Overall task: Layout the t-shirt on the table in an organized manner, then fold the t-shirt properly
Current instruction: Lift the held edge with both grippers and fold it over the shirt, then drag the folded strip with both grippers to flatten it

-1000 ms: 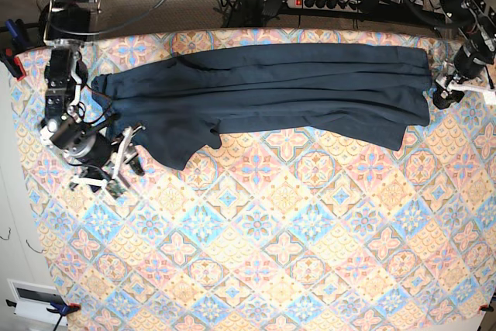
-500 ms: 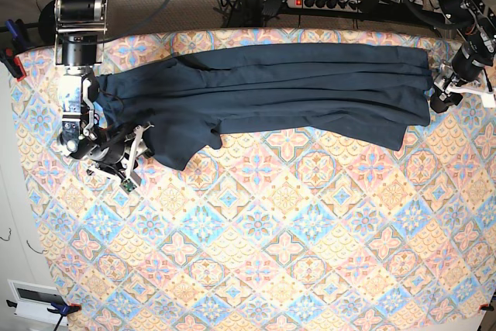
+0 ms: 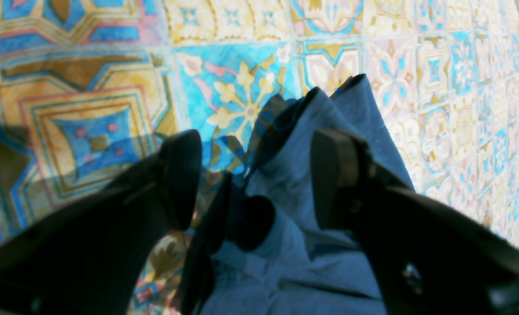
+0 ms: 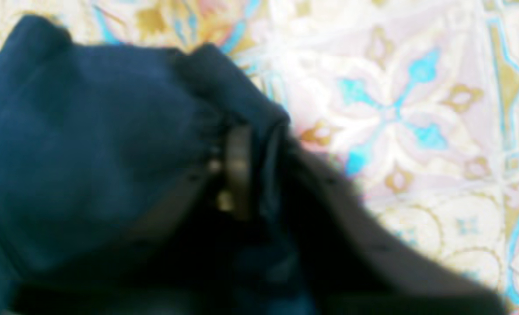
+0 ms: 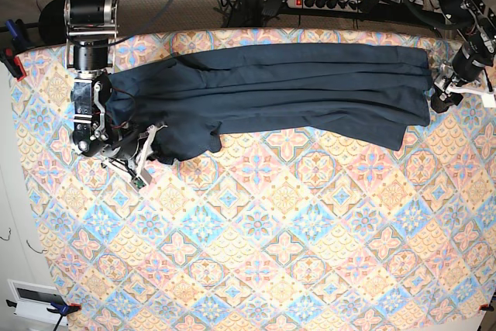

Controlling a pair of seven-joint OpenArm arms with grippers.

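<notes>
t-shirt: the dark navy t-shirt [image 5: 287,91] lies stretched in a long band across the far part of the bench [image 5: 271,253], lengthwise folds running along it; one end bunches at the right fingers, the other end reaches the left fingers.
right fingers: the right fingers [image 5: 147,145] are pressed together on a fold of the t-shirt [image 4: 89,144]; the right wrist view is blurred, but navy cloth wraps over and between the tips, with patterned bench [image 4: 417,109] just beyond them.
left fingers: the left fingers [image 3: 259,175] stand wide apart and hold nothing; a peaked corner of the t-shirt [image 3: 329,131] rises in the gap between them, nearer the right-hand tip. In the base view they [image 5: 443,98] sit just off the garment's end edge.
step in hand: judged as taking hold of both ends so the cloth can be spread flat before folding.
doing it well: bring the left fingers down around the raised corner and pinch only its top layers, not the bench cloth beneath; check the right fingers have a seam or hem and not a loose wrinkle; then draw both ends apart evenly and low, so the lengthwise folds open without the cloth sliding off the far edge.
risk: a thin pinch may slip once tension comes on.
writing: no brand, label or readable text shows on the t-shirt or bench.
</notes>
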